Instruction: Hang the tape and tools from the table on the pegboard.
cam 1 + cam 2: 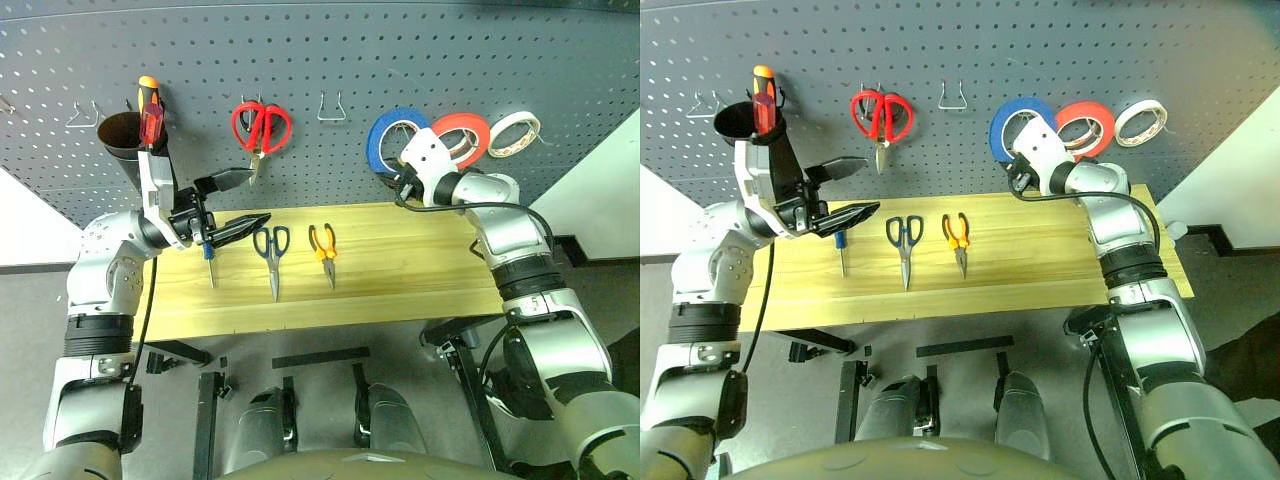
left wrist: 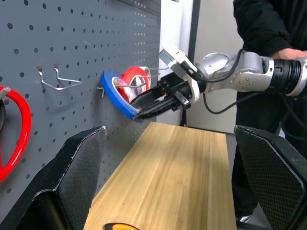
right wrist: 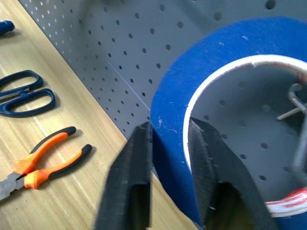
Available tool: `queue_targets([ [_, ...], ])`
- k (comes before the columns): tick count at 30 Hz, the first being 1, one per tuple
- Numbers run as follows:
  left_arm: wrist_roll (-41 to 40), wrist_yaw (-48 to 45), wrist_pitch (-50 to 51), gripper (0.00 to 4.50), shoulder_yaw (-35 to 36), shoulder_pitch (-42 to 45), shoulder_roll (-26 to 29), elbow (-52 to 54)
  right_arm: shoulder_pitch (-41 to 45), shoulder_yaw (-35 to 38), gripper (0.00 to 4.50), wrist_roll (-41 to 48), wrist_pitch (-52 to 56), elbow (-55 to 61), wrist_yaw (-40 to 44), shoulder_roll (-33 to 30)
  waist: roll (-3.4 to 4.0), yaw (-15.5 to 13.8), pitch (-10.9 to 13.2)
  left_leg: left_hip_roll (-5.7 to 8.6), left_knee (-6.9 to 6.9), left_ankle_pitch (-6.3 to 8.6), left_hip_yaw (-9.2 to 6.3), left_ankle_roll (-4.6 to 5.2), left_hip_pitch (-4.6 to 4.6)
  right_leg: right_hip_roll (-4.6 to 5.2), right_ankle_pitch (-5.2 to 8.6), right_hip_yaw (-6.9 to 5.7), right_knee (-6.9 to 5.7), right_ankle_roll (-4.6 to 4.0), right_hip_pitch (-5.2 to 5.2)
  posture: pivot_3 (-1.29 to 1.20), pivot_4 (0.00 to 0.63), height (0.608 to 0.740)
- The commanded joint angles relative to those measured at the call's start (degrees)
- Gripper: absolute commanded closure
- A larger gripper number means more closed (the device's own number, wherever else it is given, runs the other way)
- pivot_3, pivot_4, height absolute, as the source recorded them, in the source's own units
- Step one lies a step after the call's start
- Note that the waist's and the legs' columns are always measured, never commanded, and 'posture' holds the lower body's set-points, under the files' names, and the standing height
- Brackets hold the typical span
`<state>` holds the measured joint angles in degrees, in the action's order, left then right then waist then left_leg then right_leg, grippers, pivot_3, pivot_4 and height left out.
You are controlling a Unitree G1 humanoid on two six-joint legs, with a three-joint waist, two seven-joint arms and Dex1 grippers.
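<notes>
The blue tape (image 1: pixel 385 128) sits against the dark grey pegboard (image 1: pixel 400 60) with a thin hook (image 3: pixel 293 98) inside its ring. Its lower edge tilts off the board. My right gripper (image 3: pixel 170 129) is opening around the tape's lower rim, one finger outside and one inside the white core. On the wooden table (image 1: pixel 410 275) lie the blue-handled screwdriver (image 1: pixel 210 265), the dark-handled scissors (image 1: pixel 272 250) and the orange-and-black pliers (image 1: pixel 323 248). My left gripper (image 1: pixel 255 198) hovers open above the screwdriver, holding nothing.
On the pegboard hang red-handled scissors (image 1: pixel 261 128), a red tape ring (image 1: pixel 468 128) and a whitish tape ring (image 1: pixel 515 130). An orange-red screwdriver (image 1: pixel 149 110) stands in a black cup (image 1: pixel 120 148). Two empty hooks (image 1: pixel 332 106) (image 1: pixel 82 116) remain. A person in dark clothes (image 2: pixel 268 24) stands beyond the table's right end.
</notes>
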<state>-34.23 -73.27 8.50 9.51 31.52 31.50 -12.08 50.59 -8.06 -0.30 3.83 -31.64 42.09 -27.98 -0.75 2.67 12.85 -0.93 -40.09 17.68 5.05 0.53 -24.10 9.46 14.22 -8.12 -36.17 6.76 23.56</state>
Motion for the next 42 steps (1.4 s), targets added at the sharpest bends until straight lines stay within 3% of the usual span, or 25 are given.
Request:
queue_targets([
  [1,-0.4,0.1,-0.4,0.0,0.5,0.8,0.1,2.0,1.0,2.0,1.89,0.9,-1.6,2.9,-0.2,0.0,0.01,0.0,0.0,0.0,0.0,0.0,0.0,0.0,0.0,0.0,0.0,0.0,0.0,0.0,0.0,-0.06,0.108,0.74],
  [5,-0.4,0.1,-0.1,0.0,0.6,0.8,0.4,1.8,-1.2,3.7,0.49,3.2,2.9,10.0,1.8,-2.0,0.05,-0.1,-0.1,0.0,-0.01,0.0,-0.01,0.0,0.0,0.0,0.0,0.0,-0.01,0.0,0.0,-0.05,0.114,0.74],
  [7,-0.6,0.0,0.2,0.0,0.8,0.5,0.6,1.9,-4.2,4.7,0.02,6.2,8.8,17.5,5.4,-4.3,0.05,-0.3,-0.2,0.0,-0.01,0.0,-0.04,0.0,0.0,0.0,0.0,0.0,-0.02,0.0,-0.01,-0.05,0.115,0.74],
  [12,-0.7,0.0,1.1,0.0,0.8,-1.2,1.0,2.9,-12.4,5.8,0.02,15.0,26.2,36.0,11.8,-10.0,0.02,-0.5,-0.2,0.01,-0.02,0.0,-0.09,0.01,0.02,0.0,0.0,-0.01,0.01,0.0,-0.08,-0.05,0.125,0.74],
  [17,1.4,1.4,2.6,0.0,0.3,-5.4,2.9,4.7,-15.4,5.1,0.02,20.0,42.9,42.8,9.1,-9.9,0.03,0.0,-0.2,-0.02,-0.02,0.0,0.03,0.0,0.42,-0.01,0.0,0.11,-0.06,0.0,-0.3,-0.06,0.139,0.74],
  [21,3.3,2.4,4.1,0.0,-0.7,-8.9,4.8,6.5,-11.8,4.0,0.02,19.0,53.9,39.9,0.6,-5.0,0.02,-0.2,-0.3,-0.06,0.0,0.0,-0.01,0.0,0.64,-0.01,-0.01,0.23,-0.09,-0.01,-0.42,-0.05,0.152,0.74],
  [26,8.0,6.0,1.2,0.0,-0.7,-11.4,5.8,4.0,-5.8,2.1,0.02,17.2,59.3,32.4,-7.0,2.7,0.04,-0.3,-0.2,-0.06,0.0,0.0,-0.07,0.0,0.62,-0.01,-0.01,0.24,-0.11,-0.02,-0.4,-0.05,0.175,0.74],
  [34,11.0,6.4,-1.8,0.0,-1.7,-11.8,5.6,0.2,2.3,-0.5,0.02,12.2,54.3,11.0,-12.6,10.6,0.24,-0.2,0.1,-0.04,0.08,0.0,-0.08,0.0,0.59,-0.02,0.0,0.23,-0.08,-0.03,-0.35,-0.02,0.267,0.74],
  [42,11.2,6.7,-0.5,0.0,-2.4,-12.6,6.1,1.9,8.0,-0.4,0.02,9.2,48.9,-3.1,-14.5,16.0,0.63,-0.2,3.3,-0.06,0.09,0.0,-0.09,0.0,0.61,-0.01,0.0,0.3,-0.17,-0.04,-0.23,-0.01,0.359,0.74],
])
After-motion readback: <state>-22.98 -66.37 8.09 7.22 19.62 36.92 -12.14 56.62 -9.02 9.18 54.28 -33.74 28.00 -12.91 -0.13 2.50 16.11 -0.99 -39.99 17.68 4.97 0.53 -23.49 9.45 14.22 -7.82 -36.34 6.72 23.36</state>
